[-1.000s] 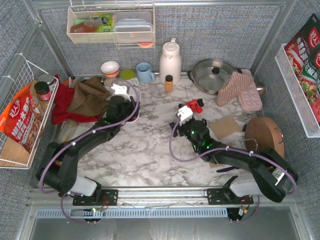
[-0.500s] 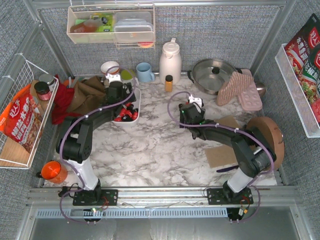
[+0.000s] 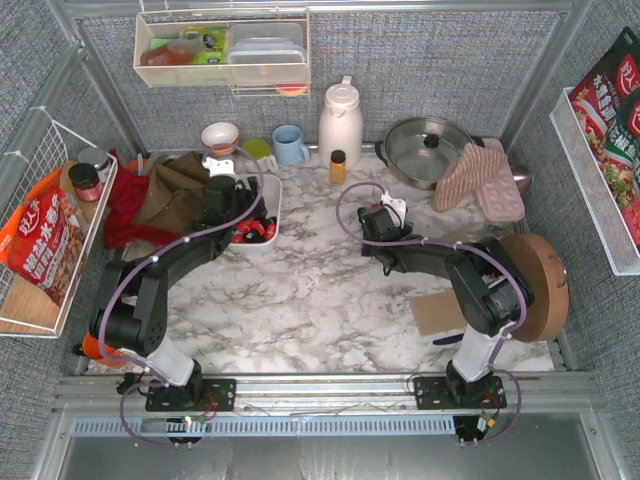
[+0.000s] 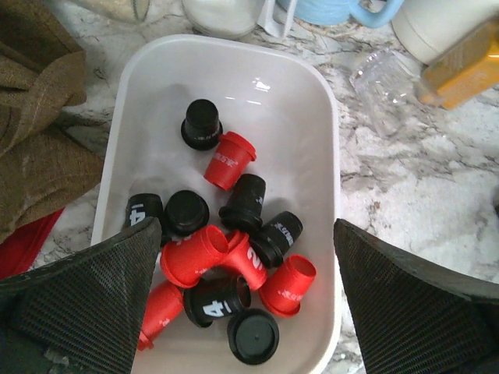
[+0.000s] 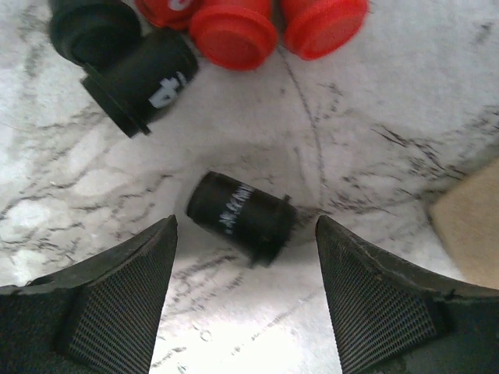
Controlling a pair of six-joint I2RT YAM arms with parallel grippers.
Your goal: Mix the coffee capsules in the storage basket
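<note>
Hovering over the marble, the right gripper (image 5: pixel 245 226) holds its jaws apart and empty above a black capsule (image 5: pixel 242 216) lying on its side, framed between the fingers with its long axis running nearly from one finger to the other (a plain squeeze would probably catch it end to end). More loose capsules (image 5: pixel 234 31), red and black, lie just beyond. The left gripper (image 4: pixel 245 234), jaws spread wide and empty, hangs above the basket (image 4: pixel 331 156), well apart from these strays, over its red-and-black pile (image 4: pixel 195 253).
</note>
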